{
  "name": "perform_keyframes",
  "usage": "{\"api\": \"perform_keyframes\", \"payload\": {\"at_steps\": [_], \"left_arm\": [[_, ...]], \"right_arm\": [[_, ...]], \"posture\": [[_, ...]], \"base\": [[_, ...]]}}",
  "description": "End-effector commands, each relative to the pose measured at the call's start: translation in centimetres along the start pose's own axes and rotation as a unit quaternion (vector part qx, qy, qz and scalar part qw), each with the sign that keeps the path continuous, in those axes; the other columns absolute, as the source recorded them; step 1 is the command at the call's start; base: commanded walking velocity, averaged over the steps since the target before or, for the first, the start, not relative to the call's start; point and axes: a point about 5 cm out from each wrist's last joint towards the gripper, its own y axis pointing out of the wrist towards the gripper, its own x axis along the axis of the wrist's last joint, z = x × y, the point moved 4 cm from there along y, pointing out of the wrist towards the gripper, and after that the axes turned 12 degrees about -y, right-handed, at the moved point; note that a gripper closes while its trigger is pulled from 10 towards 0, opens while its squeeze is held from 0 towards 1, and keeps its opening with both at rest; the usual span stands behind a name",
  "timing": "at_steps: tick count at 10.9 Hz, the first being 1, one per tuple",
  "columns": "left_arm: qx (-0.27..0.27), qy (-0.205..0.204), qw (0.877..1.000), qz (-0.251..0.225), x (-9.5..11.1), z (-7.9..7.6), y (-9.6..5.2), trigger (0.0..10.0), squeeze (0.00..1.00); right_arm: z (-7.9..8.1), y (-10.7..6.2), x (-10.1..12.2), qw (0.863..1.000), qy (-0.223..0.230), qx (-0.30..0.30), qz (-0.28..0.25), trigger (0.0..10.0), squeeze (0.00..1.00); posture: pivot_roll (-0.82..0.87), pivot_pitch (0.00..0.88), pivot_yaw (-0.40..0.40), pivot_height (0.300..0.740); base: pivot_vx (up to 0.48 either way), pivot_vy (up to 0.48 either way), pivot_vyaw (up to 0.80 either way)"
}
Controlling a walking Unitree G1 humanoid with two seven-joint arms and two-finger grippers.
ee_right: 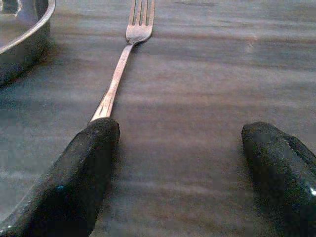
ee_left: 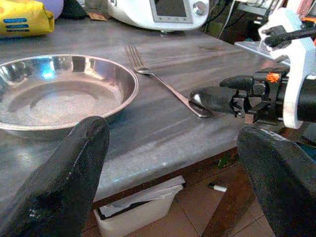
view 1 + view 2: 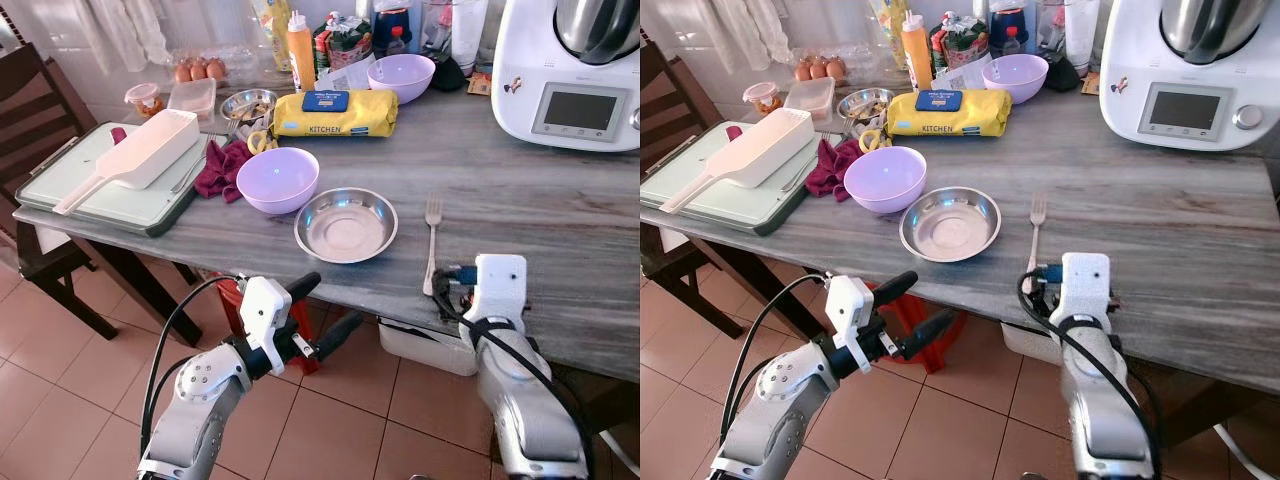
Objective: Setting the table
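Clearly the table (image 3: 560, 215), a long grey wood-grain top, is the landmark for all else. At its far right corner stands a white kitchen machine (image 3: 575, 70); along its left end lies a cutting board (image 3: 95, 185) carrying a pale scoop (image 3: 140, 155). Nearer the table's middle sit a yellow wipes pack (image 3: 335, 113), a red cloth (image 3: 222, 168), 2 lilac bowls, the nearer lilac bowl (image 3: 278, 179) beside a steel plate (image 3: 346, 224).

Just right of that plate lies the fork (image 3: 431, 243), tines pointing away from the table's near edge, handle end at the right gripper (image 1: 177, 168). Its 2 fingers are spread apart, and the fork's handle runs up to, and seems to pass under, 1 finger (image 1: 79, 173). The left gripper (image 3: 320, 308) hovers just off the table's near edge, above table height, jaws open and empty.

Judging by looks, the fork is light, stiff and slick, lying flat, so it may skid; the handle near its end seems the best hold. Open tabletop to the fork's right gives room, though the near edge is close and the plate rim crowds its left.
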Motion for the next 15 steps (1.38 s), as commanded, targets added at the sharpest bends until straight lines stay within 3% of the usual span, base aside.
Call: {"api": "perform_keyframes", "payload": {"at_steps": [1, 9, 10, 11, 12, 15], "left_arm": [[0.004, 0.009, 1.000, 0.003, 0.2, 0.1, -0.4, 10.0, 0.00], [0.005, 0.009, 1.000, 0.004, 0.6, 0.2, -0.2, 10.0, 0.00], [0.005, 0.009, 1.000, 0.003, 0.5, 0.1, -0.3, 10.0, 0.00], [0.007, 0.008, 1.000, 0.004, 0.4, 0.0, -0.4, 10.0, 0.00], [0.007, 0.008, 1.000, 0.004, 0.4, 0.0, -0.4, 10.0, 0.00], [0.006, 0.006, 1.000, 0.004, 0.3, -0.1, -0.4, 10.0, 0.00]], "right_arm": [[1.1, 0.2, -0.2, 1.000, 0.006, 0.021, 0.008, 10.0, 0.27], [2.6, 0.4, 1.3, 0.998, 0.037, 0.048, -0.027, 10.0, 0.27], [2.3, 0.4, 1.6, 0.998, 0.034, 0.040, -0.037, 10.0, 0.27], [1.0, -0.1, 3.3, 0.996, 0.006, 0.011, -0.091, 10.0, 0.27], [-0.2, -0.5, 3.7, 0.994, -0.020, -0.022, -0.104, 10.0, 0.27], [-2.0, -1.3, 1.8, 0.995, -0.048, -0.057, -0.071, 10.0, 0.27]], "posture": [[-0.12, 0.093, 0.134, 0.740], [-0.12, 0.096, 0.137, 0.740], [-0.12, 0.096, 0.136, 0.740], [-0.12, 0.098, 0.135, 0.740], [-0.13, 0.099, 0.135, 0.740], [-0.13, 0.102, 0.137, 0.740]], "base": [[0.000, 0.000, 0.00], [0.000, 0.000, 0.00], [0.000, 0.000, 0.00], [0.000, 0.000, 0.00], [0.000, 0.000, 0.00], [0.000, 0.000, 0.00]]}}
